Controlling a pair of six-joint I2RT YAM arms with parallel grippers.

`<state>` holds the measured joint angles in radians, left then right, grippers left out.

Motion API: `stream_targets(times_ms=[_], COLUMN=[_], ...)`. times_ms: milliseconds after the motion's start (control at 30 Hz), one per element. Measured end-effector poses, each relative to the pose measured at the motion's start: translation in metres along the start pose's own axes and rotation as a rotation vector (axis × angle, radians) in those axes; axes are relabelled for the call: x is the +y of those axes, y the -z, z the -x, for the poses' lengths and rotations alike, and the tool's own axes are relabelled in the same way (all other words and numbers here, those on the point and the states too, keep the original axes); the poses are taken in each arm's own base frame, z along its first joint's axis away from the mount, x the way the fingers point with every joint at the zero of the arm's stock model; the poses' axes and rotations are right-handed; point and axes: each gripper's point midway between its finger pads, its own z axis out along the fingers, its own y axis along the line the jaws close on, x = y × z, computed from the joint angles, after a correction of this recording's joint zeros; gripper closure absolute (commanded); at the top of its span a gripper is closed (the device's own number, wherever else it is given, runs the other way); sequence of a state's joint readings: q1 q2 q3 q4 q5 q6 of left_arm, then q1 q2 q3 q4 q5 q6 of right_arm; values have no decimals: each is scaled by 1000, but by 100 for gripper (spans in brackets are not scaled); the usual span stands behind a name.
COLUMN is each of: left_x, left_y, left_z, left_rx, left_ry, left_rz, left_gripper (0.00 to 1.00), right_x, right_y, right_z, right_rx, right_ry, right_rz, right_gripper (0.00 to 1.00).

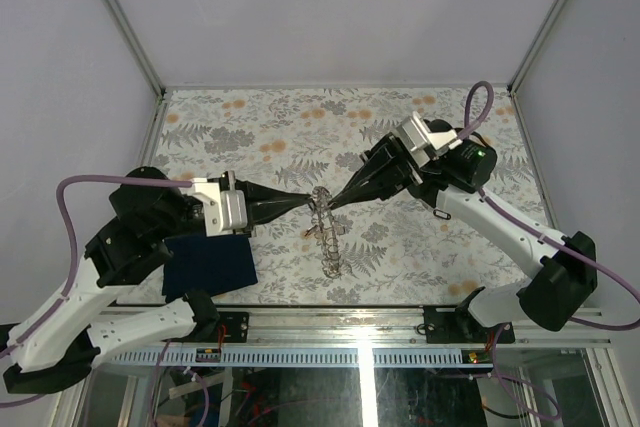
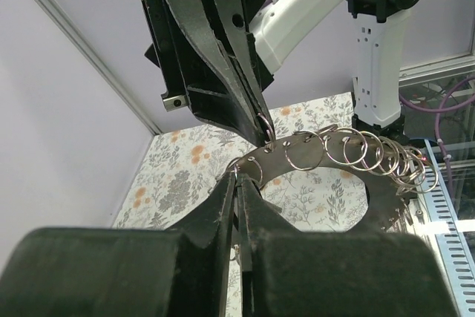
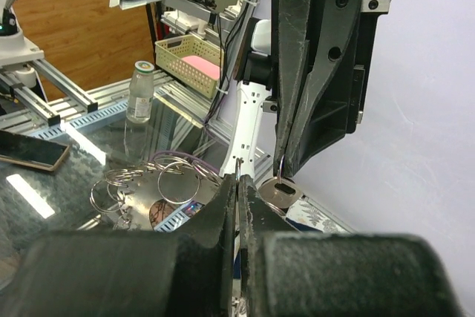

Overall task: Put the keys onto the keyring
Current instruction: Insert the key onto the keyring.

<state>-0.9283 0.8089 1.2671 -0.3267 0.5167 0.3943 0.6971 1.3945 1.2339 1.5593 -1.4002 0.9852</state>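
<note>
Both left hand (image 1: 308, 204) and right hand (image 1: 333, 203) pinch partly hidden keyring (image 1: 330, 242).

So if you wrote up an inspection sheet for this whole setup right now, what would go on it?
Surface: floral-patterned table.
Job's things: keyring, a chain of silvery rings, held at its far end; keys not clearly made out.
Clutter: dark blue cloth at the near left.
Grippers: left gripper and right gripper, jaws of both shut on the keyring, tips nearly meeting.
Cables: purple cables looping at both sides.
Surroundings: pale walls; bottle and basket outside.
</note>
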Motion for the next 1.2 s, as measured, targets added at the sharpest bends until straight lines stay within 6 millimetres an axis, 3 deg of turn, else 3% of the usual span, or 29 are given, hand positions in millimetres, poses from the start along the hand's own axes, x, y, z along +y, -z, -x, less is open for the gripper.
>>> stream_targets(times_ms=[300,533,833,1200], left_x=[5,10,21,23], left_y=[-7,-9,0,-4], left_z=[-4,-15,-12,-21], left_rx=[29,74,109,143], left_ry=[-27,-38,-64,-73], left_rz=[-11,6,70,58], left_gripper=[100,100,100,100], right_x=[-2,-15,-37,-16], right_y=[1,7,18,20], right_z=[-7,-18,-51,-32], right_rx=[24,40,125,168], right_ry=[4,-27,-37,18], right_rz=[13,-17,-74,-73], right_gripper=[100,100,100,100])
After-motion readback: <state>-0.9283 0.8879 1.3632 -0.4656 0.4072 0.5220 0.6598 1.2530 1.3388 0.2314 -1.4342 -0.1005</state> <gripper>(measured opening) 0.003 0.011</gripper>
